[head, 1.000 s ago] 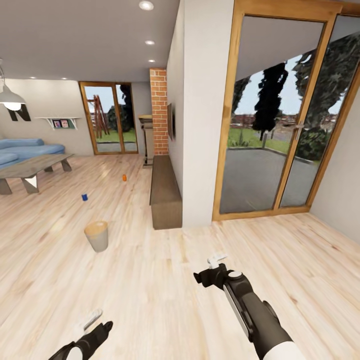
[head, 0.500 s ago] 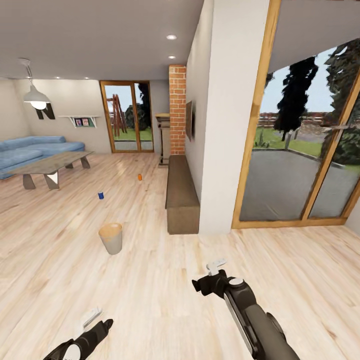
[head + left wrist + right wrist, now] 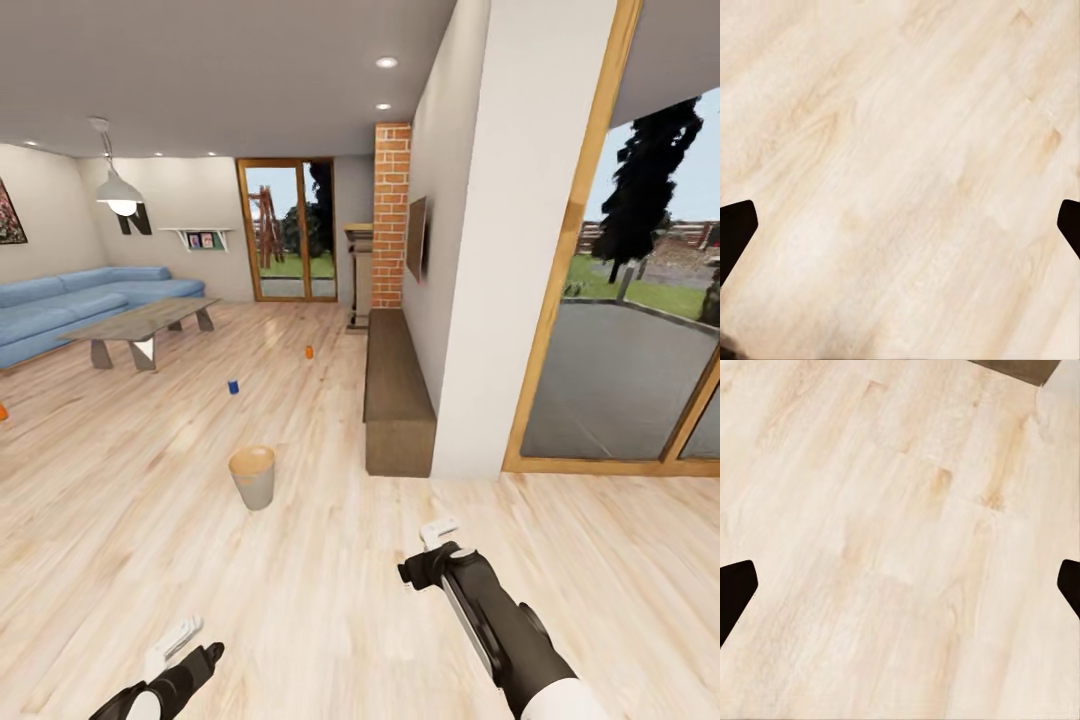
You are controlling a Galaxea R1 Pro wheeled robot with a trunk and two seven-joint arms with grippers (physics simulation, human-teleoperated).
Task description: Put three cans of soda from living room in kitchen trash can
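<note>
The grey trash can (image 3: 253, 476) with its copper-brown inside stands on the wood floor ahead and to the left. Beyond it a dark blue soda can (image 3: 233, 386) stands upright, and farther off an orange can (image 3: 308, 352). A second orange can (image 3: 2, 411) shows at the far left edge. My left gripper (image 3: 170, 645) hangs low at the bottom left, my right gripper (image 3: 437, 528) over bare floor near the bottom centre. Both stand open with nothing between the fingers; the wrist views show dark fingertips (image 3: 735, 232) (image 3: 735, 589) wide apart over floorboards.
A light-blue sofa (image 3: 70, 305) and a grey low table (image 3: 145, 325) stand at the left. A long brown bench (image 3: 395, 395) runs along the white wall on the right, with a brick fireplace column (image 3: 390, 215) behind. Glass doors (image 3: 620, 370) lie at the right.
The whole view has swung to the left, so the room's things shifted right in the picture and the second orange can came into sight. Both grippers keep their pose.
</note>
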